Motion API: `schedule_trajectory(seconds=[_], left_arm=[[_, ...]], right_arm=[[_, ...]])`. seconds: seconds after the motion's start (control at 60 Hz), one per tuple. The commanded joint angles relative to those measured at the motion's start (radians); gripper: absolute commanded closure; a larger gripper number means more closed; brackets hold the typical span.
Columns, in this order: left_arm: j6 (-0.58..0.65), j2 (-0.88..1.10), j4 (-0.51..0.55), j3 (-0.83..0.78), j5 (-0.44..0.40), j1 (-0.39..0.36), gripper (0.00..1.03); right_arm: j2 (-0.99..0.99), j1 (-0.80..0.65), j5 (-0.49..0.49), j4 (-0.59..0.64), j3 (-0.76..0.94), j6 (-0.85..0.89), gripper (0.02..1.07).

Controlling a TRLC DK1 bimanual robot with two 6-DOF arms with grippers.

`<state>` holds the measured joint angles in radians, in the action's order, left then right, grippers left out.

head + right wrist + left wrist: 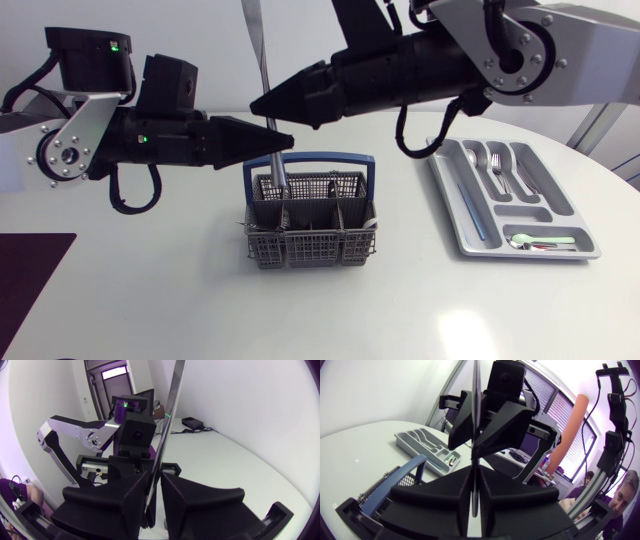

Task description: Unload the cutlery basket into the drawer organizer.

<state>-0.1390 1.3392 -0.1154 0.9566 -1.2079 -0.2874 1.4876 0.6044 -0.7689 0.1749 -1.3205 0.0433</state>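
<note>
A table knife (258, 50) stands upright above the grey cutlery basket (310, 252), blade up and handle end reaching down to the blue basket handle (330, 157). My left gripper (283, 140) is shut on its lower part; in the left wrist view the blade (475, 380) rises from between the closed fingers of that gripper (475, 490). My right gripper (256, 104) flanks the blade just above. In the right wrist view its fingers (175, 495) stand close on both sides of the blade (170, 410) with a narrow gap. The drawer organizer (447, 200) lies at the right, holding forks and spoons.
A dark mat (30, 270) lies at the table's front left corner. The basket stands mid-table, directly below both grippers. The organizer's tray (420, 442) sits beyond the basket near the table's right edge.
</note>
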Motion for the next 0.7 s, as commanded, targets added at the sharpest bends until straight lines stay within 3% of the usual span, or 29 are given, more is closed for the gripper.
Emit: schedule_trajectory(seconds=[0.0,0.183,0.317,0.483,0.683], left_arm=[[-0.019,0.012,-0.029,-0.004,-0.059,0.014,1.0],[-0.019,0.012,-0.035,-0.012,-0.088,0.024,1.0],[-0.019,0.012,-0.036,-0.015,-0.105,0.024,1.0],[-0.019,0.014,-0.038,-0.013,-0.117,0.017,1.0],[-0.02,0.014,-0.038,-0.012,-0.131,0.019,1.0]], right_arm=[[-0.032,-0.017,-0.01,-0.017,-0.002,-0.042,0.84],[-0.044,-0.022,-0.03,-0.015,0.006,-0.048,0.84],[-0.044,-0.023,-0.053,-0.011,0.007,-0.056,0.93],[-0.035,-0.025,-0.072,-0.008,0.009,-0.065,0.93],[-0.03,-0.02,-0.095,0.002,0.017,-0.063,1.01]])
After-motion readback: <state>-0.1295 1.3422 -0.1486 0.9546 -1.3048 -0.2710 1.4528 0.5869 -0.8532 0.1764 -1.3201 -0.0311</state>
